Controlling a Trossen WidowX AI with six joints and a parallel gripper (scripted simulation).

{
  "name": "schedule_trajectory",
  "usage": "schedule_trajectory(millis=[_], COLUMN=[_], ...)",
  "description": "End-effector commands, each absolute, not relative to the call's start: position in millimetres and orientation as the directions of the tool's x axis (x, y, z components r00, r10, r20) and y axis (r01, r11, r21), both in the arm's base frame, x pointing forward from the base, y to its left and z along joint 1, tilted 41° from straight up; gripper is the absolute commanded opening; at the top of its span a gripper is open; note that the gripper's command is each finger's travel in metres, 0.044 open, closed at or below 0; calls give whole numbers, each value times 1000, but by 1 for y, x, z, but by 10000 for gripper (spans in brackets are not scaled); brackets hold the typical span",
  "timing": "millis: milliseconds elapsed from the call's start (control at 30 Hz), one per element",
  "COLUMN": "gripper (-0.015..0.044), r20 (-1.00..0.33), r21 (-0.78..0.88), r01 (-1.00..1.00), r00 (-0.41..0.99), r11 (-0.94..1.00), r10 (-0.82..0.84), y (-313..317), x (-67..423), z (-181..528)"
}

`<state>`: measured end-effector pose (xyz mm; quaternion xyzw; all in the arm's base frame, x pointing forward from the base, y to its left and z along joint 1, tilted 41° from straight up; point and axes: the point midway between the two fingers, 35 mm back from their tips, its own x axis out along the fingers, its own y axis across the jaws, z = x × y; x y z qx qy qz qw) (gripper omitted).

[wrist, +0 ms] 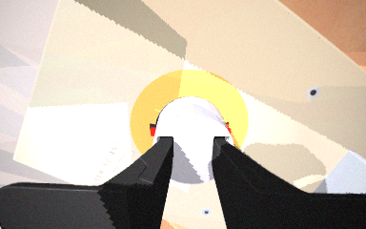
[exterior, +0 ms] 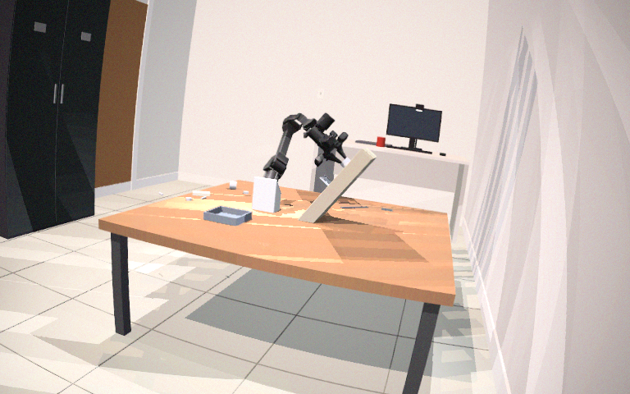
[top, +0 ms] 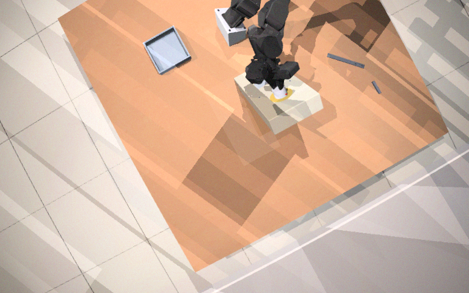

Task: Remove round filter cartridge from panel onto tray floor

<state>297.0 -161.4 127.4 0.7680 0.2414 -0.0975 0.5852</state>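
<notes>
The white round filter cartridge [top: 279, 93] [exterior: 345, 162] [wrist: 191, 114] stands out from the face of the tilted cream service panel [top: 304, 90] [exterior: 341, 185] [wrist: 86, 81]. Its side wall shows, with small red marks at both sides by the yellow ring [top: 290, 92] [wrist: 143, 110]. My gripper [top: 277, 88] [exterior: 342, 158] [wrist: 192, 141] is shut on the cartridge's outer end. Whether its inner end is still inside the panel opening cannot be told. The slots are hidden. The grey tray [top: 169, 50] [exterior: 226, 220] lies apart from the panel, with nothing seen in it.
A white box [top: 236, 38] [exterior: 265, 194] stands by the arm's base, between tray and panel in the exterior view. A pale bluish flap [exterior: 325, 180] juts from the panel's face below the gripper. Two dark bars [top: 345, 60] [top: 376, 87] lie on the table beyond the panel.
</notes>
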Motion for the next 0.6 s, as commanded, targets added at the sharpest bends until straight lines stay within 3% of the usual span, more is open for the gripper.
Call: schedule_trajectory(millis=[0, 567], gripper=[0, 0], r20=[-436, -427], r21=[853, 860], r01=[484, 475], r00=[866, 871], r11=[-194, -189], r10=[245, 244], y=[-168, -157], x=[281, 253], z=[134, 131])
